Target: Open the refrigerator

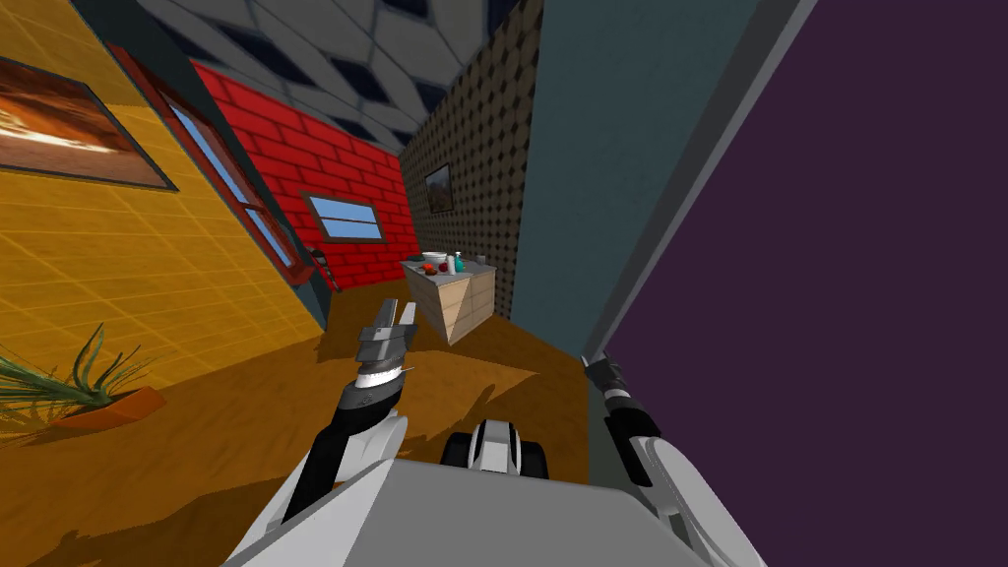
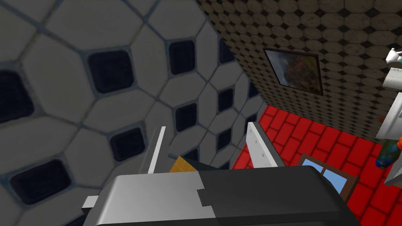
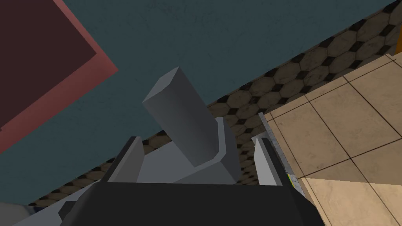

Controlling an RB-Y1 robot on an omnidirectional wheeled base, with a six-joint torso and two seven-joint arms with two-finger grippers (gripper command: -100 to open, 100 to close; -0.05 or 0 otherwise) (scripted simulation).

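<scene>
Grey, square-edged bar handle stood between the spread fingers of my right gripper, unclamped, with the dark purple refrigerator door just beside that hand. I judged it best to close squarely, then pull along the door's arc. My left gripper hung spread, well apart. No lettering was legible.

An orange floor spreads below. A plant sits at nine o'clock by the yellow tiled wall. At eleven stands a red brick wall with a window, and at twelve a pale cabinet.
</scene>
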